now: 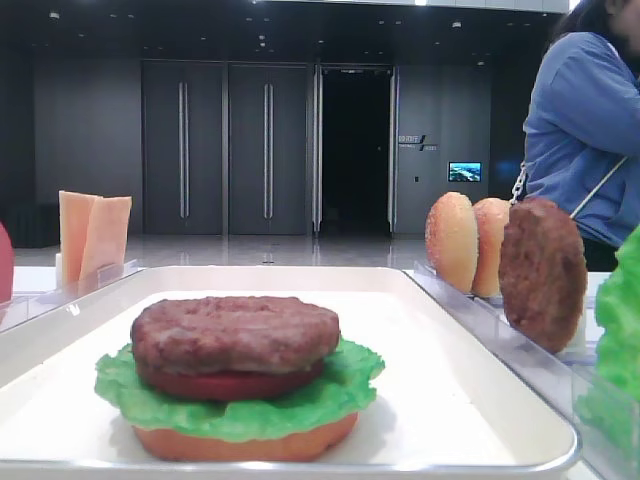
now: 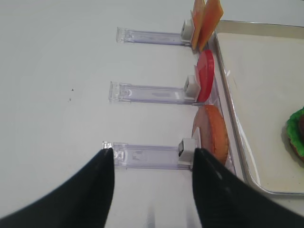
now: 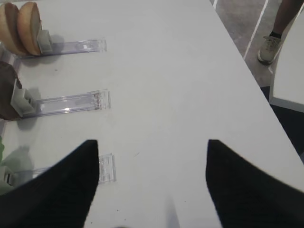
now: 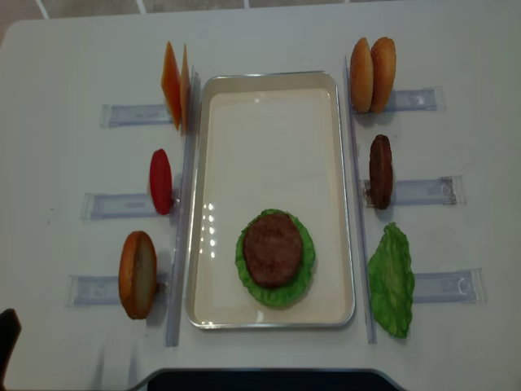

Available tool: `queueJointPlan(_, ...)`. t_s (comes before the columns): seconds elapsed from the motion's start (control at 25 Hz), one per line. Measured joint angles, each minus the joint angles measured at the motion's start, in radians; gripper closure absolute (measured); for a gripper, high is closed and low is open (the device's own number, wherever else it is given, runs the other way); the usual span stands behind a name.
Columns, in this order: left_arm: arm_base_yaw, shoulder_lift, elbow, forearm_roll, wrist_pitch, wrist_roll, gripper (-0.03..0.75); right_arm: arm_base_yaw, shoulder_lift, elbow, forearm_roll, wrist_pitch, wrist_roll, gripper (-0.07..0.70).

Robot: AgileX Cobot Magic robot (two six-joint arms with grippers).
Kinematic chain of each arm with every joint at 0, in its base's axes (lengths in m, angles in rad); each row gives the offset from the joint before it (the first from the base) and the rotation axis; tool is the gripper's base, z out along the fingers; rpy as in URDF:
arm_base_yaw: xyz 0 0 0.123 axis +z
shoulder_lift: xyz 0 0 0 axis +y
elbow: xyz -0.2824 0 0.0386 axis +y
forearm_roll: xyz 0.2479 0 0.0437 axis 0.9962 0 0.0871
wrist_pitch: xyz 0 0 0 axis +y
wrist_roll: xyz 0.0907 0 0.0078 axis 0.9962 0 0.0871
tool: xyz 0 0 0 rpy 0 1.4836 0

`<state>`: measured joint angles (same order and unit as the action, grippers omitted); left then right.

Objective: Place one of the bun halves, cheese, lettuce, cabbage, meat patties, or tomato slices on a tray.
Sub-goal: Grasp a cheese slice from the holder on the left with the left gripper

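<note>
On the white tray (image 4: 269, 122) sits a stack: a bun half (image 1: 245, 440), lettuce (image 1: 250, 410), a tomato slice (image 1: 230, 385) and a meat patty (image 4: 273, 247) on top. Left of the tray, cheese (image 4: 175, 81), a tomato slice (image 4: 160, 181) and a bun half (image 4: 137, 274) stand in racks. On the right are two bun halves (image 4: 372, 73), a patty (image 4: 380, 171) and lettuce (image 4: 391, 279). My left gripper (image 2: 152, 156) is open and empty over the rack before the bun half (image 2: 213, 137). My right gripper (image 3: 152, 147) is open over bare table.
Clear plastic racks (image 4: 423, 191) lie across the white table on both sides of the tray. The table's right edge (image 3: 247, 61) runs close to a person in blue (image 1: 590, 130), whose shoe (image 3: 268, 47) shows on the floor.
</note>
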<state>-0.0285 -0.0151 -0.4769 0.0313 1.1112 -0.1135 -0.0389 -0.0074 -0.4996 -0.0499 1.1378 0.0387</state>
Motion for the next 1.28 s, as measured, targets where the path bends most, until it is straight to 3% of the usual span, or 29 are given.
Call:
queueJointPlan(1.04,0.0,0.002,0.0,0.0,0.0,0.0,0.334,0.0,0.0,0.0,0.0,0.0,0.0,0.147)
queueJointPlan(1.28,0.0,0.118,-0.004,0.01,-0.005,0.0,0.344,0.0,0.0,0.0,0.0,0.0,0.0,0.147)
